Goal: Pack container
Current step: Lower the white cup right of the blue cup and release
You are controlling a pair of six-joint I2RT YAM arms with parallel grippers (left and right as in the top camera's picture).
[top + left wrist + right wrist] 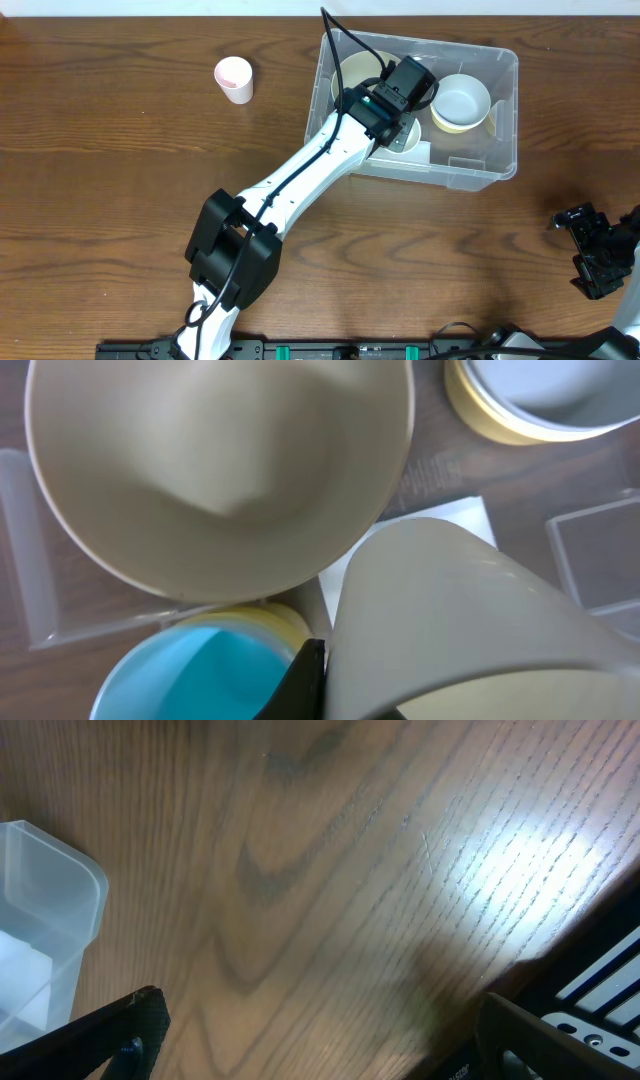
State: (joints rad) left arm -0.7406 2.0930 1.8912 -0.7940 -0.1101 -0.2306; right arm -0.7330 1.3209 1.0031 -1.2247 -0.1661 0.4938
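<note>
Cream cup [470,620] pinched by left end effector [322,672] inside container [482,176]; right end effector [330,1045] spread.

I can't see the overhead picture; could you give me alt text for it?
A white robot arm reaches into a clear plastic container on a wooden table, where a cream bowl and a yellow-rimmed white bowl sit. A pink cup stands outside to its left.

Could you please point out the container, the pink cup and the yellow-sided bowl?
container [478,174]: overhead view, near wall.
pink cup [232,73]: overhead view, its opening.
yellow-sided bowl [460,100]: overhead view, white inside.
</note>
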